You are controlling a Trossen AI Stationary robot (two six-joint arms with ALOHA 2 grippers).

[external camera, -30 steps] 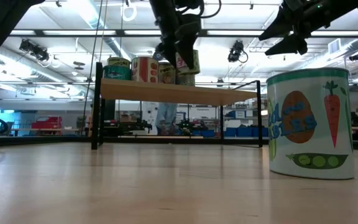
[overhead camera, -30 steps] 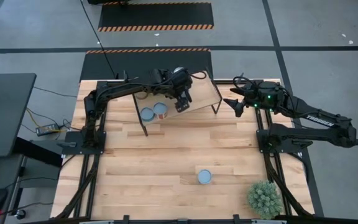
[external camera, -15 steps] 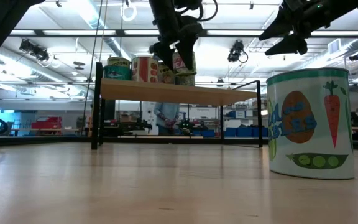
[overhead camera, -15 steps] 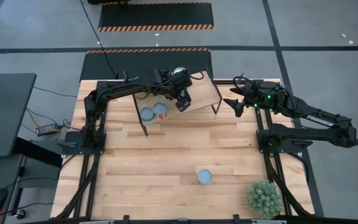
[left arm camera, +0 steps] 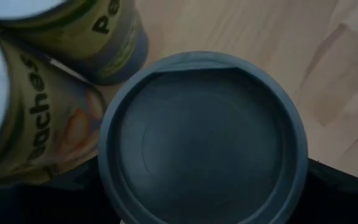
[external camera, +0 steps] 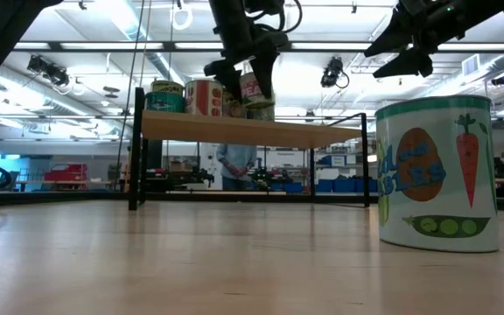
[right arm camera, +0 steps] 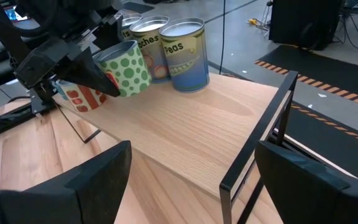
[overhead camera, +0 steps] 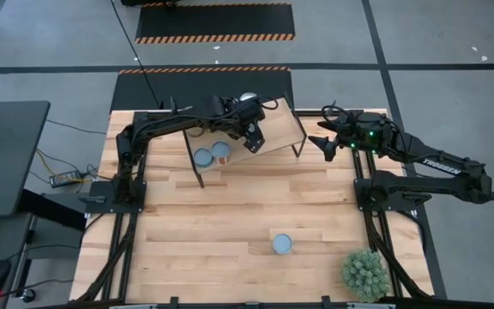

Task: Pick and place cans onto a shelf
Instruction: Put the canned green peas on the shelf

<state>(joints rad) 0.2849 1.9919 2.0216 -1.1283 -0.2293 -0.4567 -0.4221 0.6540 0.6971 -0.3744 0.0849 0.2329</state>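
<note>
We hold a green-dotted can [right arm camera: 124, 70] tilted just above the shelf [right arm camera: 210, 134], our left gripper [right arm camera: 73, 70] pinching its sides, likely to set it beside the cans already grouped there [right arm camera: 188, 53]. Our right gripper [overhead camera: 322, 142] waits off the shelf's end, fingers spread, holding nothing. One can [overhead camera: 282, 244] stands on the table [overhead camera: 213, 223], well apart from the shelf.

Spiky green plant ball [overhead camera: 364, 273] at the wooden tabletop's [overhead camera: 213, 219] near-right corner.
</note>
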